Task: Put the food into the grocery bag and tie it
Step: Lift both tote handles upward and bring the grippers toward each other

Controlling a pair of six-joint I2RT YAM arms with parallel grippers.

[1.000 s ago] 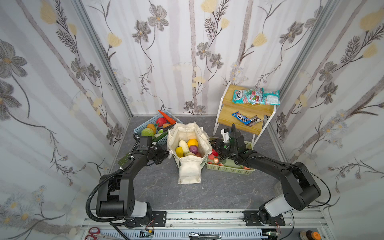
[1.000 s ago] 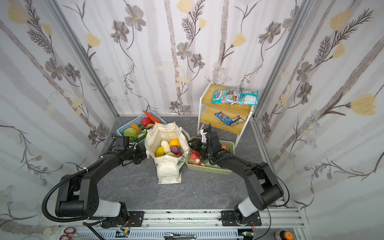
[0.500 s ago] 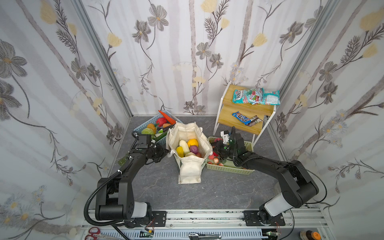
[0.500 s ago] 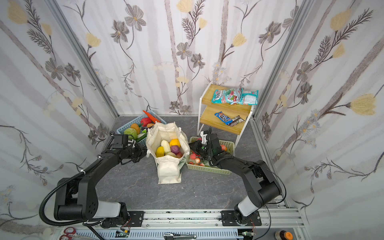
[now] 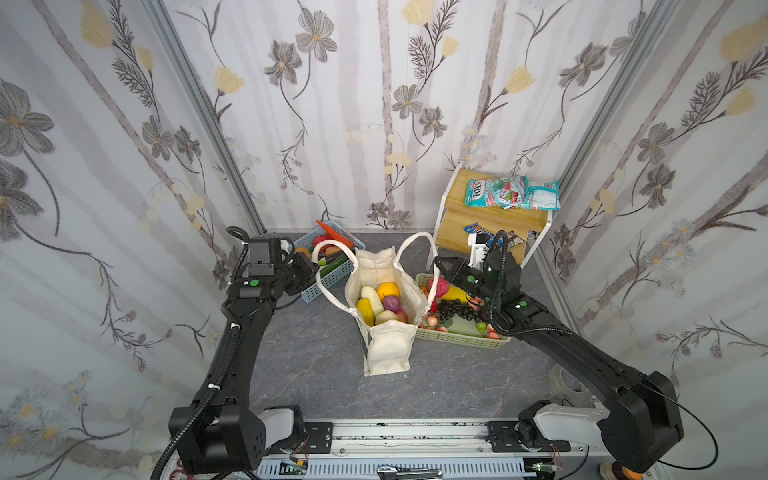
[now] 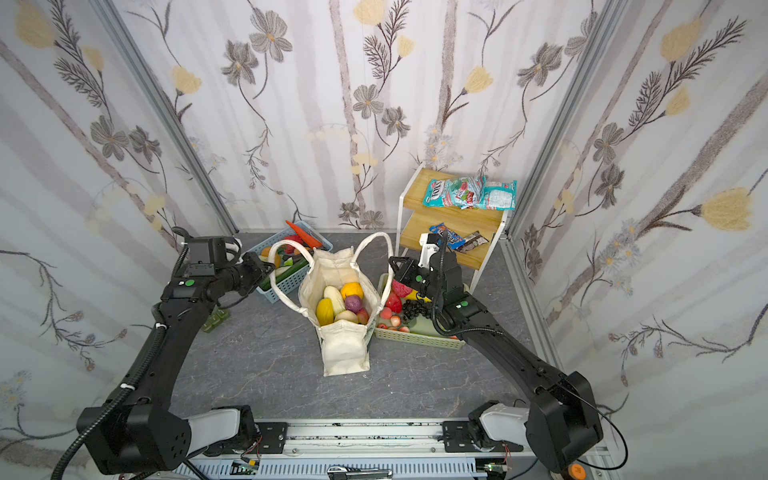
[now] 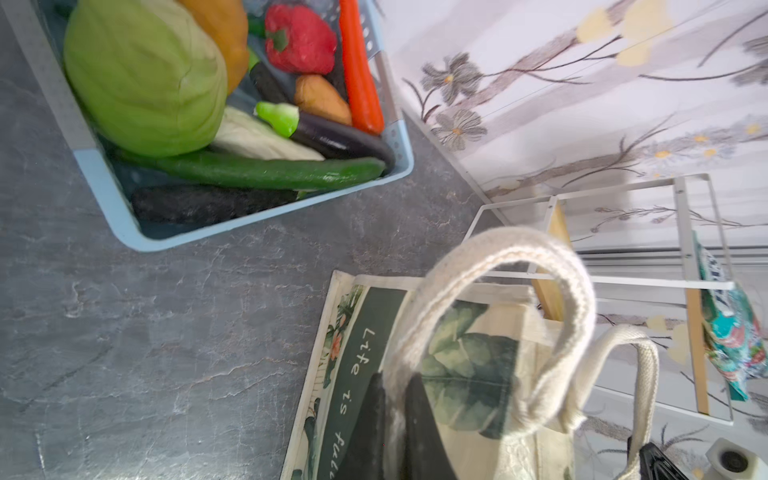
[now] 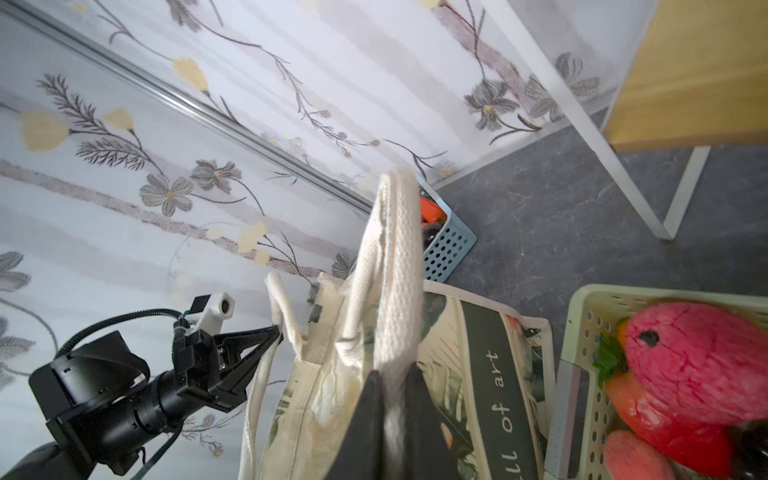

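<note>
1. Since a second ago, the right gripper (image 5: 436,261) has shut on the right handle (image 5: 415,237) and lifted it; the right wrist view shows both fingers (image 8: 370,415) pinching the strap.
2. Bag: it stands upright and open-mouthed in the middle of the surface (image 5: 316,365), between the two baskets. Inside lie the orange (image 5: 387,289), yellow fruit (image 5: 365,309), pale vegetable (image 5: 372,299), a purple piece (image 5: 390,302) and a pale round piece (image 5: 386,318).
3. A green packet (image 6: 216,321) lies on the surface under the left arm, outside the bag.
4. Blue basket (image 5: 309,293), left of the bag: cabbage (image 7: 145,79), cucumber (image 7: 270,170), carrot (image 7: 359,70), red pepper (image 7: 301,39), aubergine (image 7: 336,139).
5. Green basket, right of the bag: grapes (image 5: 455,309), a red fruit (image 8: 698,365) and smaller pieces.
6. Shelf (image 5: 490,218) behind it: teal packets (image 5: 511,197) on top.
7. Left gripper (image 5: 318,271): clamped on the left handle (image 5: 322,286), drawing the loop out toward the blue basket. That arm reaches forward with its wrist turned toward the bag.
8. Right arm: it stretches over the green basket with the gripper pointing left at the bag.
</note>
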